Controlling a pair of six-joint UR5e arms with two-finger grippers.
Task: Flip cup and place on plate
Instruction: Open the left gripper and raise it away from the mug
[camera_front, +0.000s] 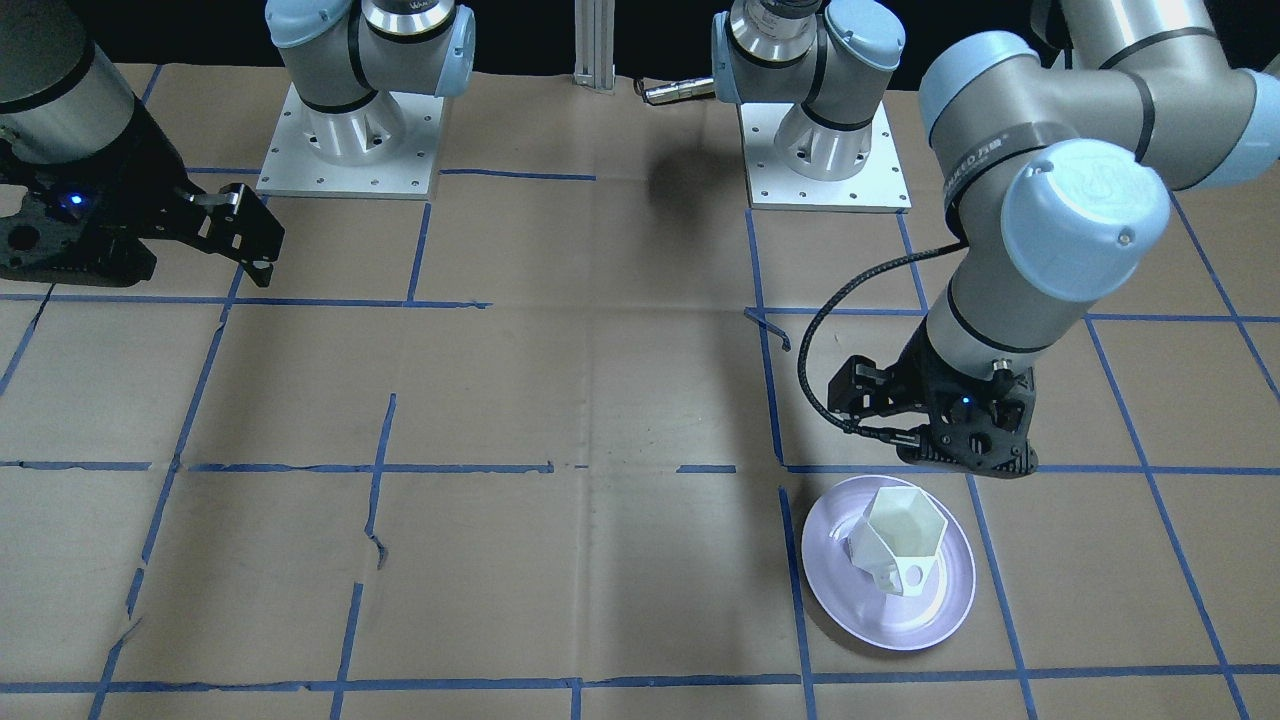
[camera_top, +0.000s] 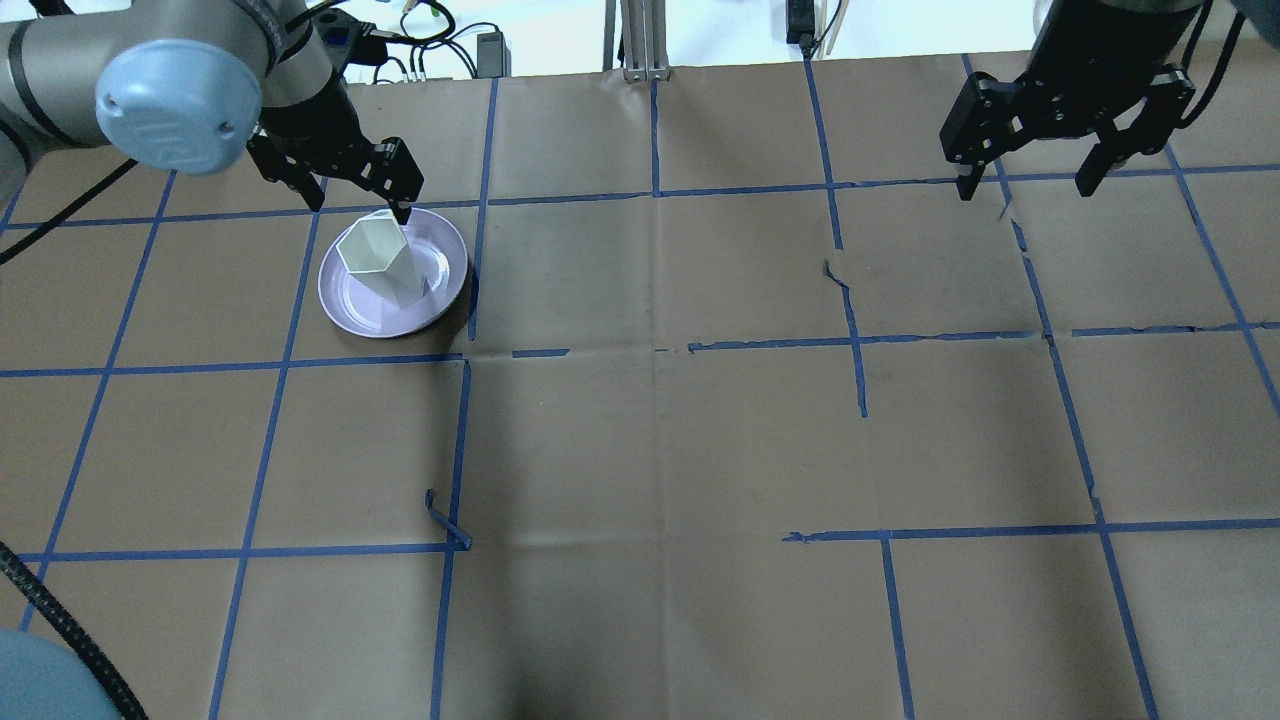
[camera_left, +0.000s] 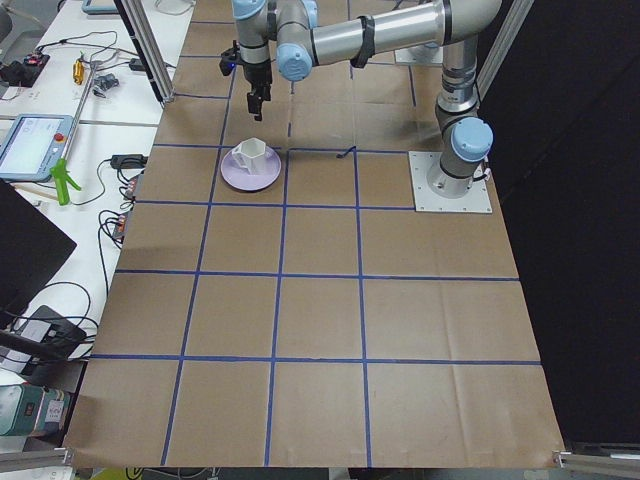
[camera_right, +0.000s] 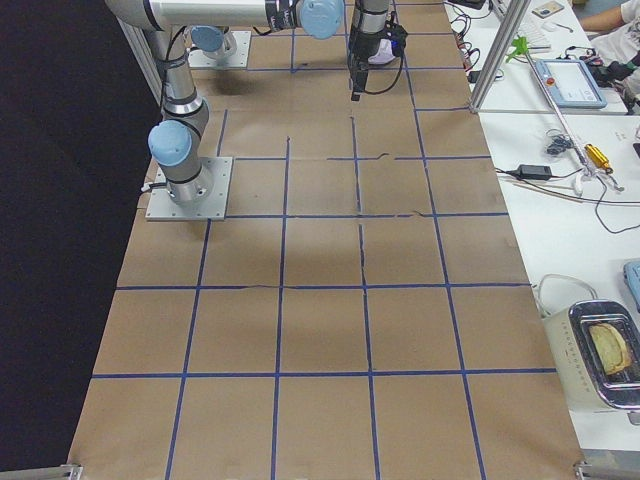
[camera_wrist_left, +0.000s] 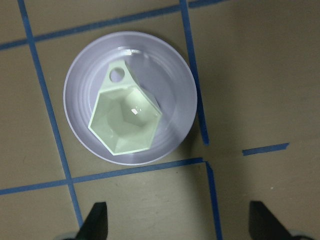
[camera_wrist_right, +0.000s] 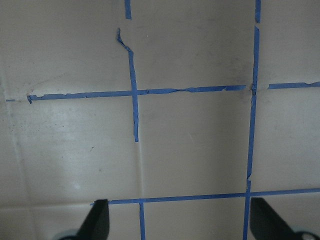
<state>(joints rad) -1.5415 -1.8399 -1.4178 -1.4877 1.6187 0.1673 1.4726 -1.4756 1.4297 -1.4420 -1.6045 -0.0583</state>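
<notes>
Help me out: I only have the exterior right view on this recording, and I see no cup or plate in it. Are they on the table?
Observer: Yes. The cup stands on the plate, on the robot's left side of the table.
Operator: Mouth up or down?
Observer: Up. The left wrist view looks straight into its hexagonal opening.
Operator: Is anything gripping it?
Observer: No. The left gripper hangs above it with its jaws wide apart, holding nothing.
</notes>
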